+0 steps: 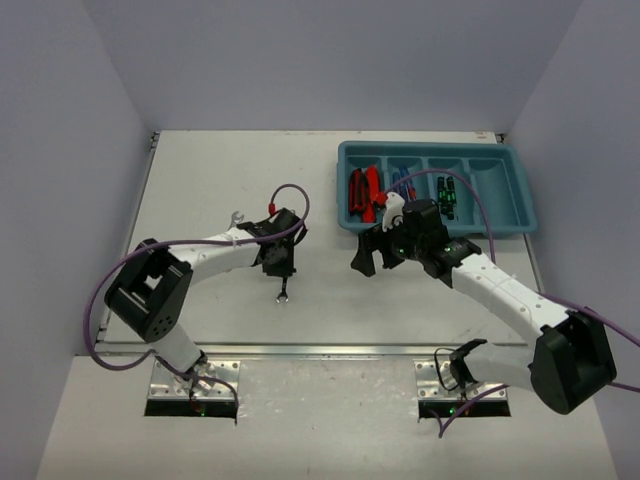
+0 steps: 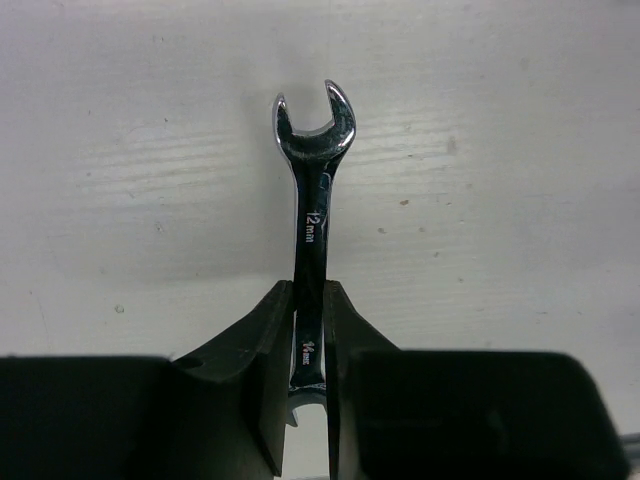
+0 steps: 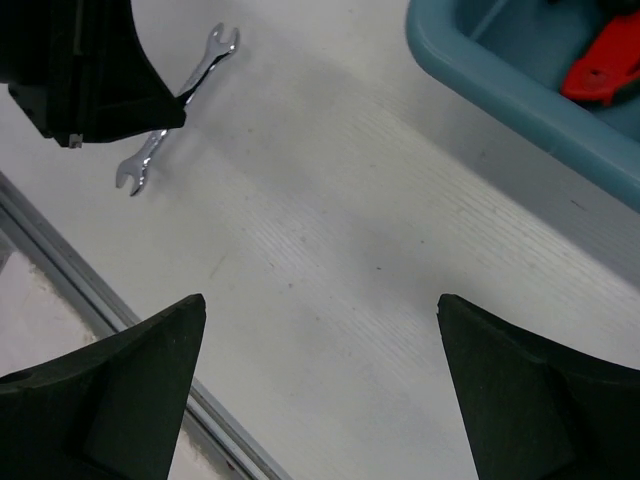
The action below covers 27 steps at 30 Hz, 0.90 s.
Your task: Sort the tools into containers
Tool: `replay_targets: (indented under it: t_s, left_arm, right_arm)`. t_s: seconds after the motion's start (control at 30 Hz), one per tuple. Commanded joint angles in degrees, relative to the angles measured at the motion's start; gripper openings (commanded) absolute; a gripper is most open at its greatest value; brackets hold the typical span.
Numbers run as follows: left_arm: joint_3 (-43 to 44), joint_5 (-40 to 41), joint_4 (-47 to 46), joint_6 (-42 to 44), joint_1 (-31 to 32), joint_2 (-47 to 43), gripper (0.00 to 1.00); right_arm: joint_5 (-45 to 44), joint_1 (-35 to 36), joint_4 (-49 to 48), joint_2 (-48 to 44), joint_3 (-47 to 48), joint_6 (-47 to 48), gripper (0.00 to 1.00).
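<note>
- Two fingers of the left gripper (image 2: 310, 300) pinch a small silver open-ended wrench (image 2: 312, 200) at its shank
- Right gripper (image 3: 320, 390) stands wide open over the white table (image 3: 350, 230)
- Teal-blue rectangular plastic tray (image 1: 520, 215) sits at 2 o'clock, top view

Soft, even light falls from above the table (image 1: 200, 180), which reads bright white with no harsh glare. Shadows on the table under the arms (image 1: 490, 285) are faint and blurred. Close up, the wrench (image 2: 312, 200) is sharp and shows small bright glints on its polished head, while the left fingers (image 2: 262, 390) are near-black with little detail. The right fingers (image 3: 110, 400) look soft and out of focus; a broad dim band crosses the table beyond them.
</note>
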<state>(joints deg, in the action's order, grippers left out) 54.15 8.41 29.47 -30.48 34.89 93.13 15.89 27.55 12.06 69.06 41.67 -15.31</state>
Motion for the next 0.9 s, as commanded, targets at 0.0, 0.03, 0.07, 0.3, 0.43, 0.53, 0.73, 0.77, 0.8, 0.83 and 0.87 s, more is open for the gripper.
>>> replay_targets:
  t_s: [0.0,0.03,0.07,0.3,0.43,0.53,0.73,0.77,0.8,0.83,0.87]
  left_arm:
    - [-1.6,-0.9,-5.7,-4.7,1.2,-6.9,0.00]
    - [-2.1,-0.8,-6.4,-5.3,1.5,-7.9,0.00]
    - [-2.5,-0.8,-7.2,-6.0,1.8,-9.0,0.00]
    - [-5.3,0.2,-13.4,-12.8,4.9,-18.0,0.00]
    - [-7.2,1.5,-17.9,-18.2,7.4,-22.9,0.00]
    - [-7.8,1.2,-20.1,-20.0,8.8,-24.9,0.00]
    - [-7.5,0.6,-21.9,-21.7,11.5,-26.5,0.00]
    - [-7.6,0.6,-22.3,-22.0,12.0,-26.8,0.00]
    - [-7.7,0.8,-22.5,-22.2,12.3,-27.3,0.00]
    - [-7.8,1.1,-22.6,-22.4,12.5,-27.8,0.00]
    - [-7.9,1.4,-22.8,-22.5,12.6,-28.2,0.00]
  right_arm:
    - [15.6,0.0,-9.8,0.9,-1.0,-4.4,0.95]
    - [17.8,0.0,-11.2,2.2,-1.2,-5.6,0.95]
    - [20.0,0.1,-13.5,3.2,-1.6,-7.3,0.94]
    - [28.3,4.2,-37.7,6.0,-8.2,-21.9,0.88]
    - [20.8,9.1,-41.2,5.3,-9.8,-22.1,0.86]
    - [20.3,10.3,-44.7,5.9,-10.6,-23.7,0.84]
    - [16.6,11.9,-44.1,7.7,-8.7,-23.2,0.73]
    - [16.0,12.1,-43.8,7.9,-8.5,-23.1,0.70]
    - [15.6,12.2,-43.7,8.2,-8.3,-23.1,0.65]
    - [15.4,12.3,-43.7,8.4,-8.1,-23.2,0.60]
    - [15.4,12.4,-43.6,8.6,-8.0,-23.2,0.56]
